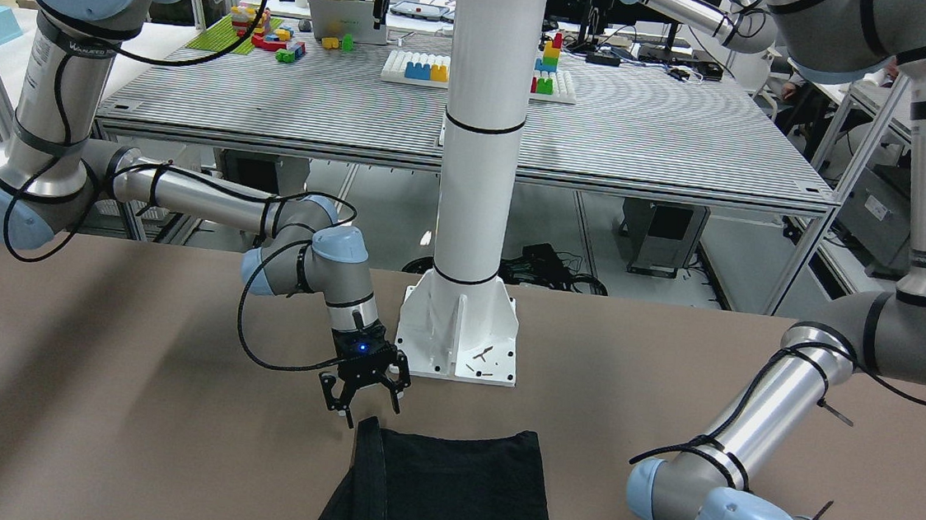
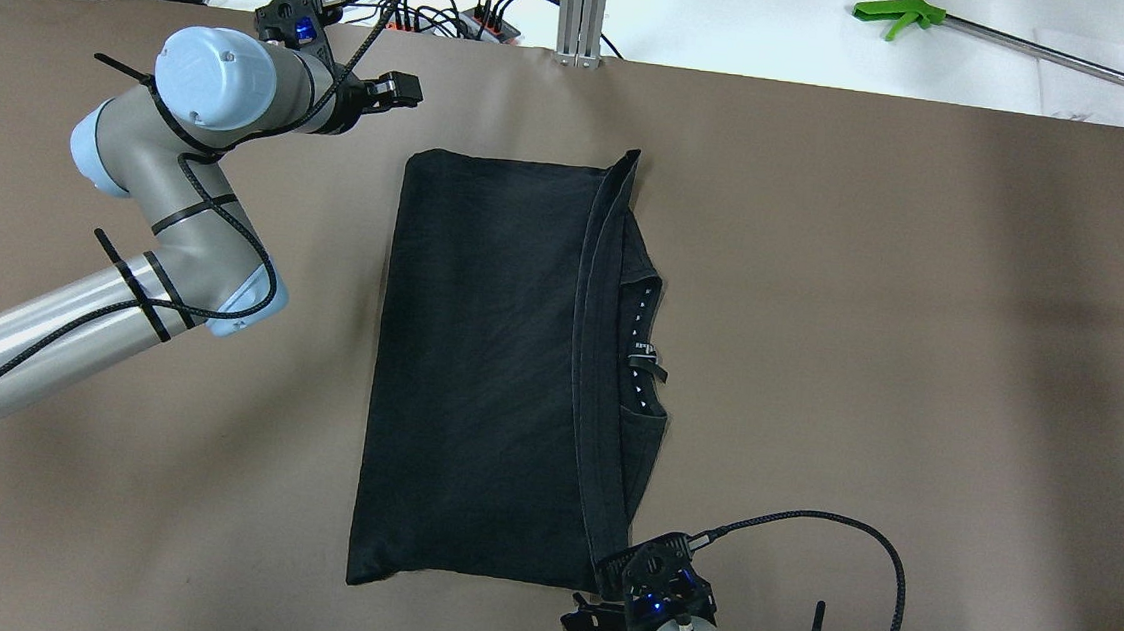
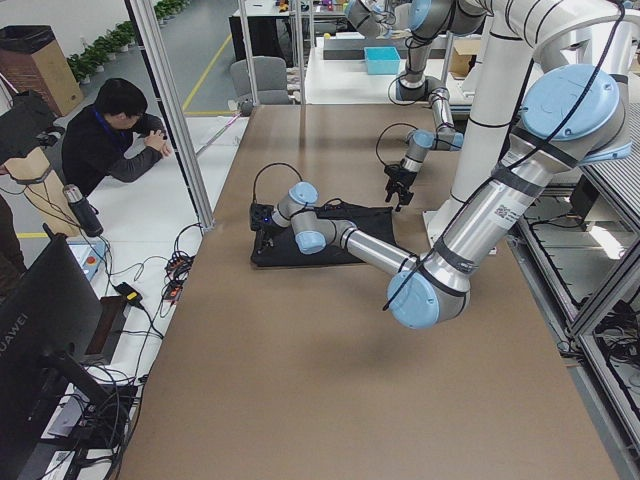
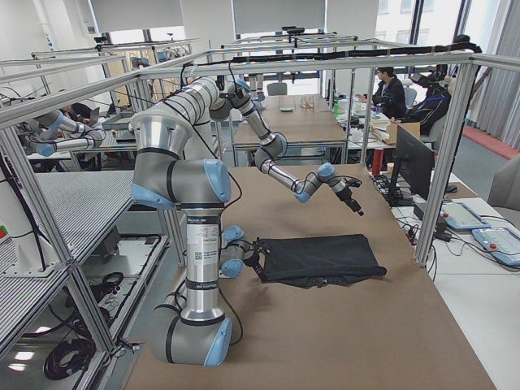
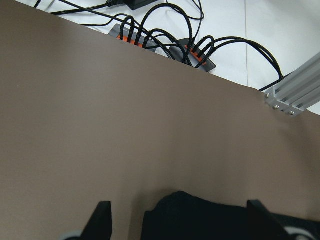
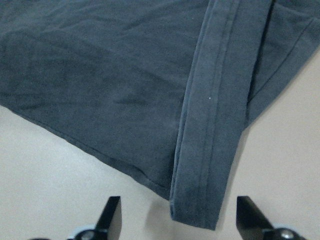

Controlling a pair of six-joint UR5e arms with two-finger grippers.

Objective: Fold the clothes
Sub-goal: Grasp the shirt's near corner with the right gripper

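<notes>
While both grippers hang empty, fingers spread, garment (image 2: 477, 369) lies flat mid table (image 2: 918, 384) as long rectangle, one side apparently folded in. From overhead: left gripper (image 2: 399, 90) off 11 o'clock corner, right gripper (image 1: 363, 405) at 5 o'clock corner. Crosswise fold likely left to do.

- The brown table (image 2: 922, 334) lies under me.
- A green-handled tool (image 2: 897, 11) lies beyond its far edge.
- Black cables (image 5: 131, 32) run into power strips (image 5: 172, 50) there.
- Coloured blocks (image 1: 420, 66) stand on a grey table (image 1: 646, 134) behind me.
</notes>
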